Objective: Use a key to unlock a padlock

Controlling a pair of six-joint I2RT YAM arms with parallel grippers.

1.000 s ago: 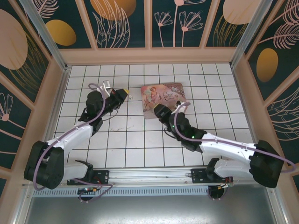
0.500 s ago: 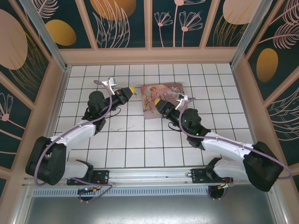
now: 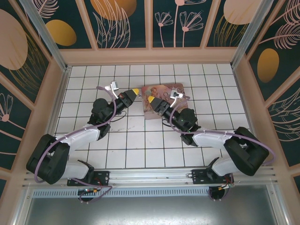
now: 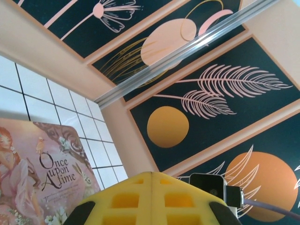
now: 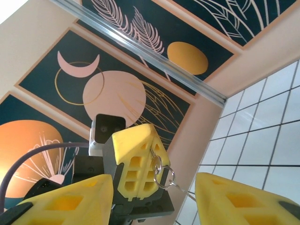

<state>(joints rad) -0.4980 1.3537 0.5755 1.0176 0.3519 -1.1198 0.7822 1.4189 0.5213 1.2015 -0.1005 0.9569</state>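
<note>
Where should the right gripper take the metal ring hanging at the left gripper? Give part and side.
Probably the free loop of the metal ring, where it hangs clear of the shut pads of the left gripper. Come straight on from the right gripper: its open fingers frame that loop in the right wrist view, and the pads cover the rest.

Most of the key (image 5: 158, 165) hangs outside left jaws.

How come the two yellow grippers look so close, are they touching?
Apart. In the top view, a clear gap separates the left gripper and the right gripper.
</note>
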